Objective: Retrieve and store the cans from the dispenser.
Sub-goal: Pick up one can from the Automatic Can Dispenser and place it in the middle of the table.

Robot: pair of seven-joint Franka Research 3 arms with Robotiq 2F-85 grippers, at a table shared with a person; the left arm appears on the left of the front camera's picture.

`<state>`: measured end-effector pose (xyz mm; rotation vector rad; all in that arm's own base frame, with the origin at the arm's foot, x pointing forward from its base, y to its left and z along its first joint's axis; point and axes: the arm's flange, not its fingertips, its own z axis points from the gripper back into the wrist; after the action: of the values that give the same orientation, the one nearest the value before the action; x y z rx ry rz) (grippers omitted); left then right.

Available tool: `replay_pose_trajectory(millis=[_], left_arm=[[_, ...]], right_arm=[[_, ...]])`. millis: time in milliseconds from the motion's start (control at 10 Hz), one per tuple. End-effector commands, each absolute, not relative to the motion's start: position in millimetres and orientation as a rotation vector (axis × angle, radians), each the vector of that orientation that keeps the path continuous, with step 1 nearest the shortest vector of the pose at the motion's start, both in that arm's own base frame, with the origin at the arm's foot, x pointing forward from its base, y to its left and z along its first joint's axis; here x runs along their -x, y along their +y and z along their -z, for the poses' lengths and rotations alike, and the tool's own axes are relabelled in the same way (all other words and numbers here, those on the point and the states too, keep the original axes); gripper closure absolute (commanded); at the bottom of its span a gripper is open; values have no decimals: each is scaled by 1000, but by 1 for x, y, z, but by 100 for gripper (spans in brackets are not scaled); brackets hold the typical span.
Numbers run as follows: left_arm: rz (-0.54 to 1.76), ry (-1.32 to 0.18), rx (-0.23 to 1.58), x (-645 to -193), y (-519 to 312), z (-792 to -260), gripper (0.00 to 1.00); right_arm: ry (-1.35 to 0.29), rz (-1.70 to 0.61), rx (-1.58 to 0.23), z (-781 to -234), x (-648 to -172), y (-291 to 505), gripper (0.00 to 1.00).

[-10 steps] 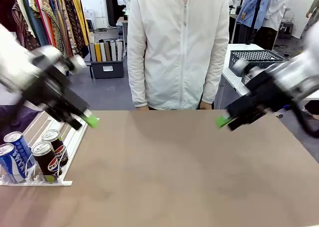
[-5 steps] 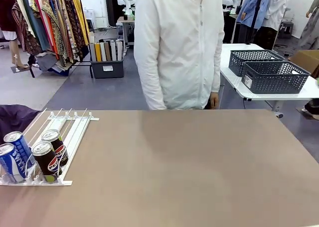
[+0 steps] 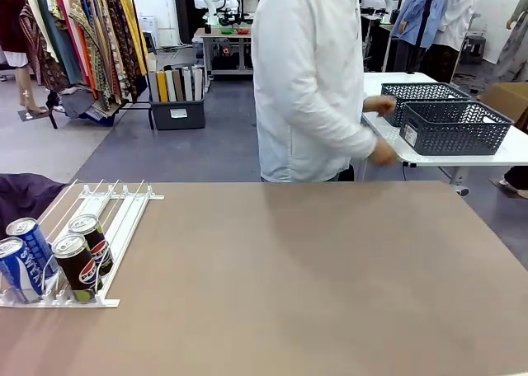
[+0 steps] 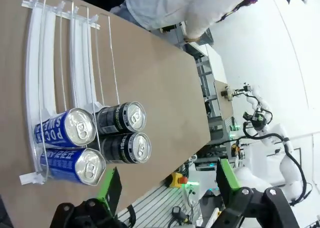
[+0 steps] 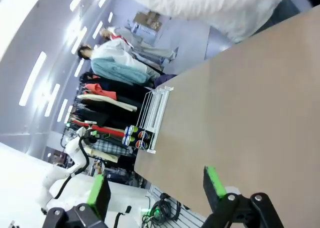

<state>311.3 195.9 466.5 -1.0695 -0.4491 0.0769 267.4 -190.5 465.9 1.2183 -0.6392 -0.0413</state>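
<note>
Table [image 3: 330,269] spans lower frame. Person [image 3: 309,79] upper centre, hands by grey baskets [image 3: 454,127] upper right. Dispenser [image 3: 124,219] lower left; four cans [image 3: 78,265] at its near end, none stored: task seemingly unstarted. Left gripper [image 4: 167,180], right gripper [image 5: 156,185]: jaws apart, holding nothing.

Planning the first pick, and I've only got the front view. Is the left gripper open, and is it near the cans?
Observer: The left gripper is open and empty, held clear of the dispenser and touching nothing.
Operator: Right one?
Observer: The right gripper is open too, nothing between its fingers, over bare table.
Operator: Cans sealed?
Observer: Looks so. Tabs lie flat on both blue cans and both black cans.
</note>
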Motion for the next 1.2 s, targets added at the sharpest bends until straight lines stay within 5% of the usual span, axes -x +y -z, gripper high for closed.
replay_pose_trajectory(millis=[0, 400, 700, 1100], left_arm=[[-36, -456, 1074, -303, 191, -479, 0], [-55, -440, 1067, -305, 191, -476, 0], [-17, -379, 568, -271, 185, -522, 0], [412, -165, 53, -292, 104, -546, 0]], right_arm=[[-654, 57, -1223, -477, -258, -195, 0], [-654, 57, -1223, -477, -258, -195, 0], [-654, 57, -1223, -477, -258, -195, 0], [-654, 57, -1223, -477, -258, -195, 0]])
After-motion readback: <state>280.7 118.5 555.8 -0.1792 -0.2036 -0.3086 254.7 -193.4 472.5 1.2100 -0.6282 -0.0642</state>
